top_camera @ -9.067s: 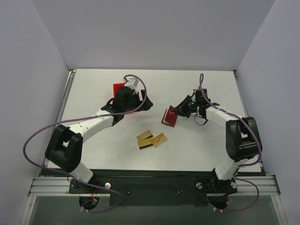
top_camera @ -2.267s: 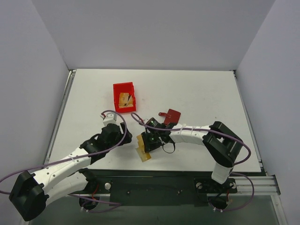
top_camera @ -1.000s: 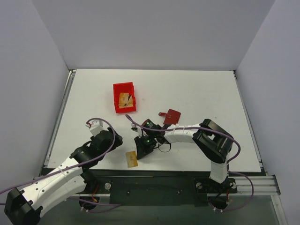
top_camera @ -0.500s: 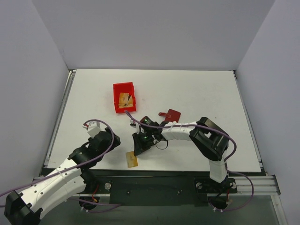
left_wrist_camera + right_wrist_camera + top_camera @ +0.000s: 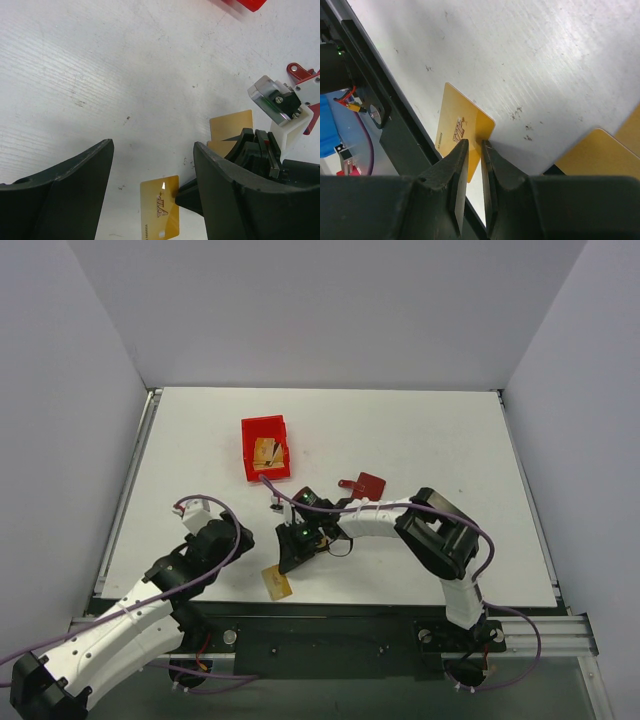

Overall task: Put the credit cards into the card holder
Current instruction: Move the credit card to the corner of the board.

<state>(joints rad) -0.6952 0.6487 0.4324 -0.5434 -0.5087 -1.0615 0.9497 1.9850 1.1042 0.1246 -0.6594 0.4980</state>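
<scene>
The whole desk (image 5: 420, 430) is taken in from afar by a fixed camera set high above and behind its near edge, tilted down and forward. The left wrist camera is held low and close over the surface, aimed across it past the left hand (image 5: 152, 150) toward the right hand (image 5: 186, 196). The right wrist camera is pointed steeply down, very near the surface, at the near edge of the desk. One gold card (image 5: 460, 130) lying at that edge is shared by all three views.
</scene>
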